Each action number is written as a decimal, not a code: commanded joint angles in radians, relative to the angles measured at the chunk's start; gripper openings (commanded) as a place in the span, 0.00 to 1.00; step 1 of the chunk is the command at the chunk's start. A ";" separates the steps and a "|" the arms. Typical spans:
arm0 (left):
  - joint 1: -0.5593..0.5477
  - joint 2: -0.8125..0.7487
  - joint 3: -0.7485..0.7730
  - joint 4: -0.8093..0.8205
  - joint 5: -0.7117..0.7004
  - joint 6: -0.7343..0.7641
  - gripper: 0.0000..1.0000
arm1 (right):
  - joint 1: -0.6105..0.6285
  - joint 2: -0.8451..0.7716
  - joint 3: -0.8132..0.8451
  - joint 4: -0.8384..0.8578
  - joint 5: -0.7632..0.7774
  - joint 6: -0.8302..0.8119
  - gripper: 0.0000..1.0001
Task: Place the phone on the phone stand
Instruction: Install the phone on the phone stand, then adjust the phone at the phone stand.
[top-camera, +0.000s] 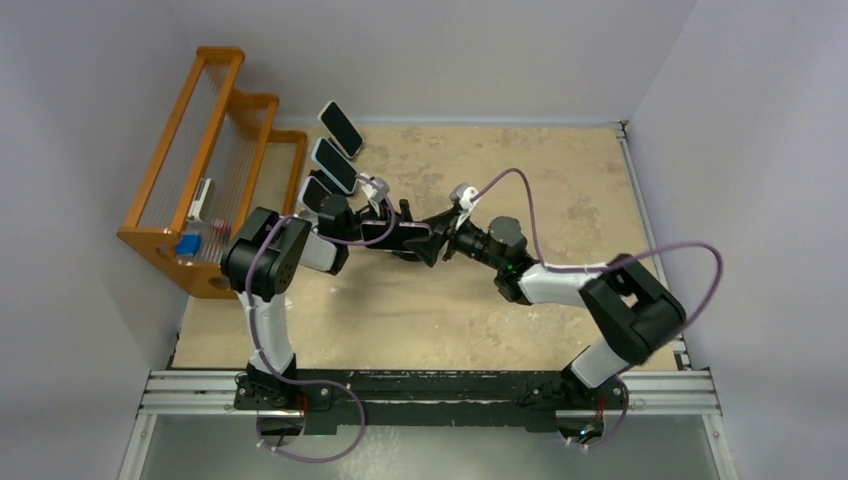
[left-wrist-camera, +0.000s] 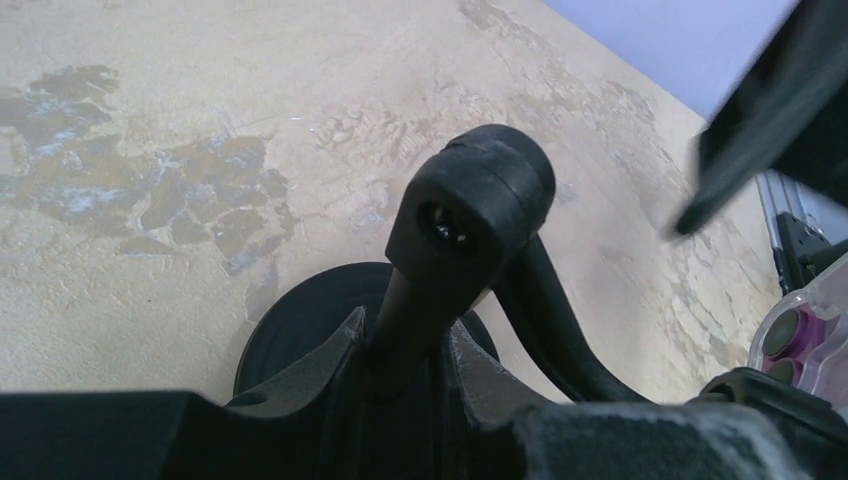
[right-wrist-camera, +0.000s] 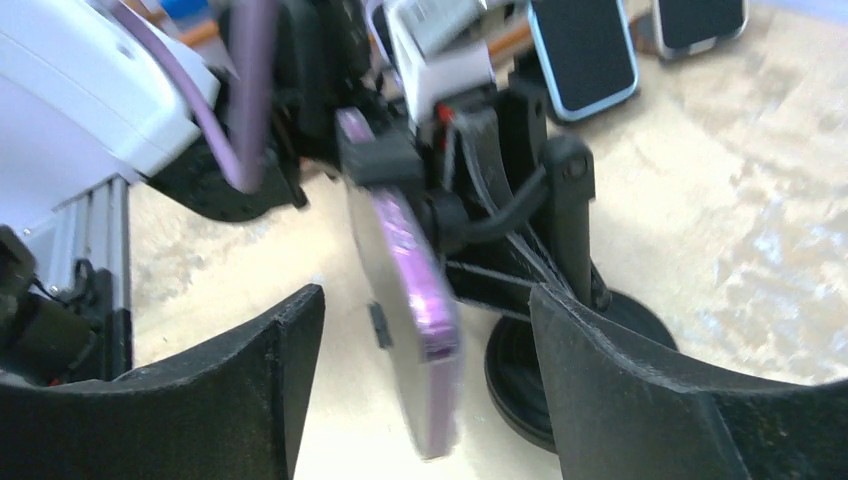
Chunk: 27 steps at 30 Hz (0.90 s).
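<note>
- Black curved fingers (right-wrist-camera: 260, 390) of the right claw (right-wrist-camera: 428, 300) fill the near edge of the right wrist view. They are spread wide and grip nothing.
- Between them a slim purple-cased phone (right-wrist-camera: 410, 270) stands upright and edge-on, clear of both fingers.
- Just beside the phone rises the black phone stand (right-wrist-camera: 565, 200), with a jointed arm over a round base set on the mottled tan bench (top-camera: 450, 310).
- A dark piece sits over the phone's upper end. I cannot tell whether that is the stand's cradle, or whether the phone is fully seated.
- In the left wrist view the left claw (left-wrist-camera: 405, 365) appears clenched around the stand's post, under its rounded knob, probably to brace it.
- I judge the phone to be light, stiff and thin, with smooth glass faces that slip easily and could crack if dropped.
- The case should offer better friction than the glass.
- The safest hold is across the two long edges near the middle, avoiding the side button and keeping the pads off the screen.
- The stand looks light and top-heavy, so a sideways push on the phone could tip it or slide it.
- Three more dark-screened handsets (top-camera: 338, 145) sit propped at the back, near an orange wooden rack (top-camera: 200, 170).
</note>
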 joint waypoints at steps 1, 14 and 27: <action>-0.012 -0.005 -0.015 -0.011 -0.149 -0.049 0.00 | -0.001 -0.200 -0.038 -0.030 0.048 -0.015 0.80; -0.147 -0.082 -0.005 -0.074 -0.609 0.057 0.00 | -0.002 -0.505 -0.224 -0.354 0.504 0.928 0.99; -0.182 -0.075 -0.004 -0.070 -0.676 0.108 0.00 | -0.001 -0.327 -0.079 -0.562 0.602 1.276 0.99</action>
